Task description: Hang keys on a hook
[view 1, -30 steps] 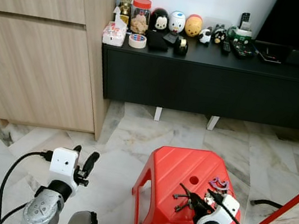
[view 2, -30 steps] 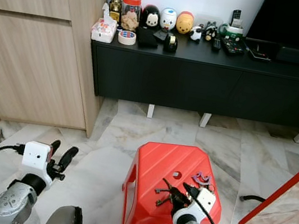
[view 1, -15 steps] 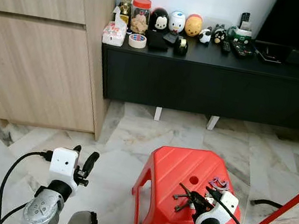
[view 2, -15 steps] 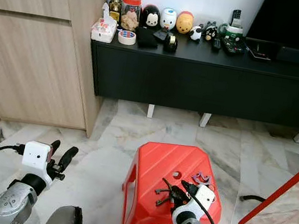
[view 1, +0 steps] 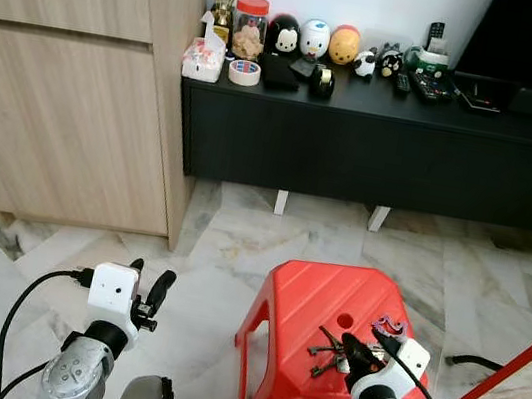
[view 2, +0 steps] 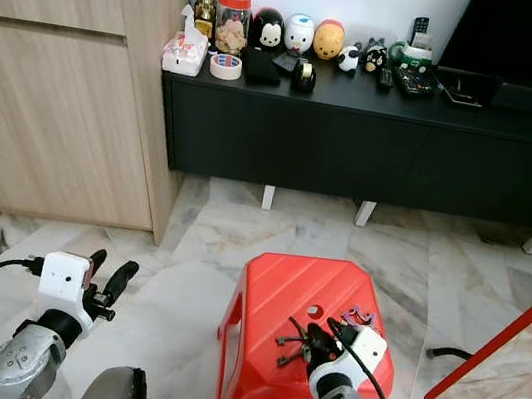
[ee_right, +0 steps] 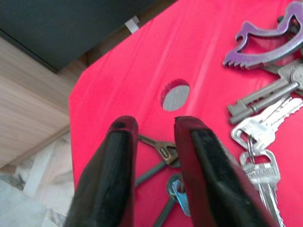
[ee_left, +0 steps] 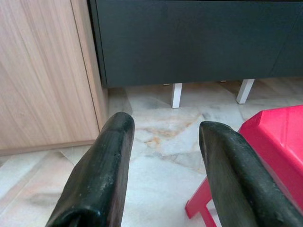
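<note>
Marble floor [view 1: 228, 244] in pale grey and cream runs under everything, and nearest the robot stands a red plastic stool [view 1: 305, 302] with a round hole [ee_right: 174, 94] in its seat. On that seat lie the keys [ee_right: 258, 130]: a silver bunch on a ring with at least three bright keys and one long old-style grey key, joined to a purple jagged fob [ee_right: 265, 40]. Just beside them lies a second, darker bunch [view 1: 323, 353] of slim dark keys.

Over the dark bunch hangs the right gripper [ee_right: 154, 142], its two black fingers a little apart and pinching nothing, the tips just short of the hole. Off to the robot's left, the left gripper [view 1: 148, 292] hovers above the floor with its fingers [ee_left: 109, 156] spread wide.

Farther back, a light wooden cabinet [view 1: 73, 78] stands beside a long black counter [view 1: 376, 141] on white legs. On the counter sit a red-lidded jar [view 1: 250, 25] holding something tan, a roll of tape [view 1: 245, 73], three round toy heads [view 1: 315, 39], a tissue pack [view 1: 203, 58] and some remote controls [view 1: 403, 80].
</note>
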You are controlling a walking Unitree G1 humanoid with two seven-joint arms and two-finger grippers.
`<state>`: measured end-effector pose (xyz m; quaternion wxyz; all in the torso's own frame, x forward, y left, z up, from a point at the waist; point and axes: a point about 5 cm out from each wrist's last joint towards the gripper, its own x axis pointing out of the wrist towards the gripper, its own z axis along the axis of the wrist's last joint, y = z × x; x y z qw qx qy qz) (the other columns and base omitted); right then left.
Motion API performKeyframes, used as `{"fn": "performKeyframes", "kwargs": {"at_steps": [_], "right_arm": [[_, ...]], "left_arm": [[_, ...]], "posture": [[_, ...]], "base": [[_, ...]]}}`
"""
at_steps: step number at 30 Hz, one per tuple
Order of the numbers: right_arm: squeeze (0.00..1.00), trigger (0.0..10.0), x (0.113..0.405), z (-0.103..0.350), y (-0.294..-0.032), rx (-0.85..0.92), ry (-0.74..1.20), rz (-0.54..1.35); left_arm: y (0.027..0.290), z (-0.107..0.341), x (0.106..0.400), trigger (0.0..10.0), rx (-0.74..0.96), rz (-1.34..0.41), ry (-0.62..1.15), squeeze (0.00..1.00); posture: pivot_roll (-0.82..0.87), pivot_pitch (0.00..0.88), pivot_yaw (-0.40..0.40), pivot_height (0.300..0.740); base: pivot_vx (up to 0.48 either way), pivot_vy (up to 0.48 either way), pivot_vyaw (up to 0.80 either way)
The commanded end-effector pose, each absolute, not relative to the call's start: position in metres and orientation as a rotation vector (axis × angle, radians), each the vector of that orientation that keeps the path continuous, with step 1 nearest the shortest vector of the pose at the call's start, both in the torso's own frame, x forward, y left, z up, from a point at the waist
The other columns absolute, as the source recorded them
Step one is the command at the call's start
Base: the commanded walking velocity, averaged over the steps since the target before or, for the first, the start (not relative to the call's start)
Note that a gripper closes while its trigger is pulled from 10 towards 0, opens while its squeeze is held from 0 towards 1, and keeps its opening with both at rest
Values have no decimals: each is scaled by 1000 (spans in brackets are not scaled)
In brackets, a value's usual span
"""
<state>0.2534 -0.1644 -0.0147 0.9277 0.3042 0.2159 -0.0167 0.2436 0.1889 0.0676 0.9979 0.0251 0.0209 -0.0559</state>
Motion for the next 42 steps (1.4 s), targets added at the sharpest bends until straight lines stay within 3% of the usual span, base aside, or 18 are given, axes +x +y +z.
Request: {"fn": "performKeyframes", "kwargs": {"at_steps": [1, 2, 3, 4, 5, 39, 41, 42], "right_arm": [[1000, 10000, 250, -16, -167, 628, 439, -49], [1000, 10000, 250, -16, -167, 628, 439, -49], [875, 10000, 248, -19, -166, 618, 457, -49], [67, 10000, 247, -20, -166, 610, 468, -51], [0, 10000, 247, -21, -165, 610, 474, -52], [0, 10000, 256, -20, -161, 587, 496, -33], [47, 10000, 256, -19, -162, 585, 487, -35], [1000, 10000, 256, -19, -162, 583, 482, -38]], "left_arm": [[188, 67, 245, 10000, 79, -125, 49, 0], [188, 67, 245, 10000, 79, -125, 49, 0], [188, 67, 245, 10000, 78, -125, 49, 0], [188, 67, 245, 10000, 78, -125, 49, 0], [188, 67, 245, 10000, 77, -125, 49, 0], [187, 67, 245, 10000, 76, -125, 49, 0], [187, 67, 245, 10000, 76, -125, 50, 0], [187, 67, 245, 10000, 76, -125, 50, 0]], "posture": [[88, 0, -65, 586], [88, 0, -65, 586], [88, 0, -65, 586], [88, 0, -65, 586], [88, 0, -65, 586], [90, 0, -69, 586], [90, 0, -69, 586], [90, 0, -69, 586]], "base": [[0, 0, 0], [0, 0, 0], [0, 0, 0], [0, 0, 0], [0, 0, 0], [0, 0, 0], [0, 0, 0], [0, 0, 0]]}}
